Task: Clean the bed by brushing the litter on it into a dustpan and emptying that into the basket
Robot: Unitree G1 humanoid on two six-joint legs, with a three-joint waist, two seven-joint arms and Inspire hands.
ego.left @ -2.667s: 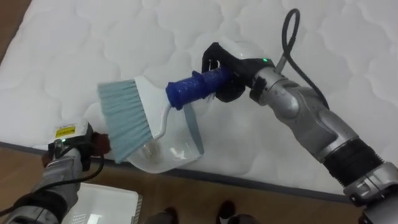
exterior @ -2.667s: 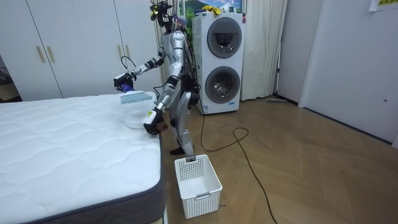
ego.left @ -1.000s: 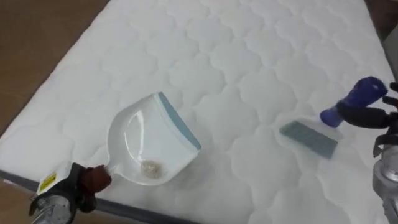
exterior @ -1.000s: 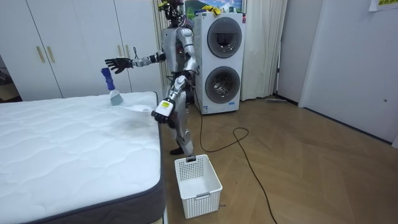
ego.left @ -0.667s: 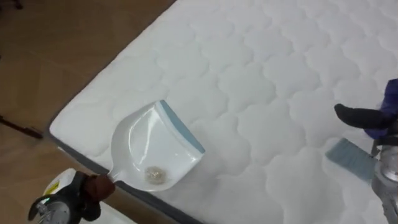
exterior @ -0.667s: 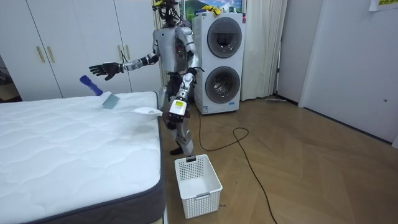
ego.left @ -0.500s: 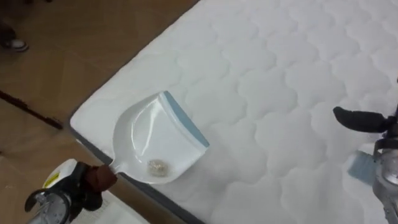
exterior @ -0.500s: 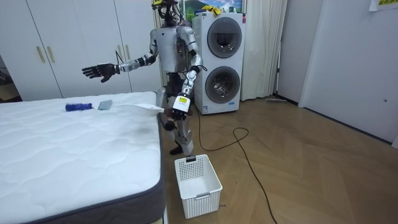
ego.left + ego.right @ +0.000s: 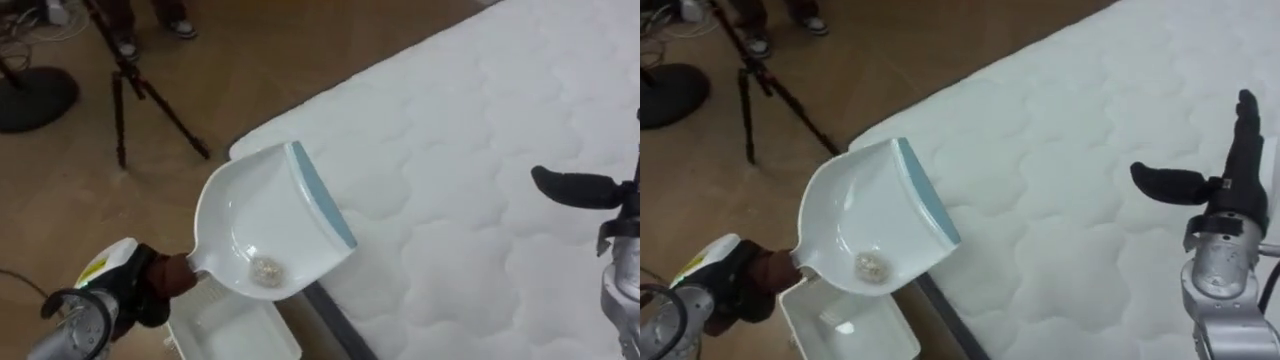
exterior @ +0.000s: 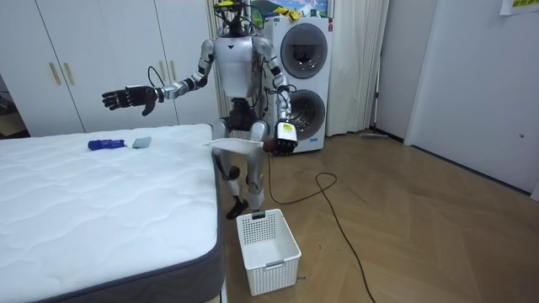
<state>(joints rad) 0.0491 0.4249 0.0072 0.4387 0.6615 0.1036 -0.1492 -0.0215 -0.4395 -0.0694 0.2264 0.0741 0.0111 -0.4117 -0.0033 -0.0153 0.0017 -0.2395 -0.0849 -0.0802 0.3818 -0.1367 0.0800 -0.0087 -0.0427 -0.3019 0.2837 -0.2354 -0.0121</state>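
Left hand (image 9: pixel 150 285) curled round the white dustpan's (image 9: pixel 265 225) handle | dustpan held off the bed's (image 9: pixel 480 150) corner, small debris clump (image 9: pixel 265 268) inside, white basket (image 9: pixel 235 335) on the floor below | right hand (image 9: pixel 1232 190) fingers straight, raised above bed | blue brush (image 10: pixel 105 145) lying on bed

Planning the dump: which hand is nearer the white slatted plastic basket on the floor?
Left. The left hand, holding the white plastic dustpan, hangs above the basket; the right hand is open over the white quilted mattress.

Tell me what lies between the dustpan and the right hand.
Only bare quilted mattress, from the dustpan to the right hand, in the right eye view.
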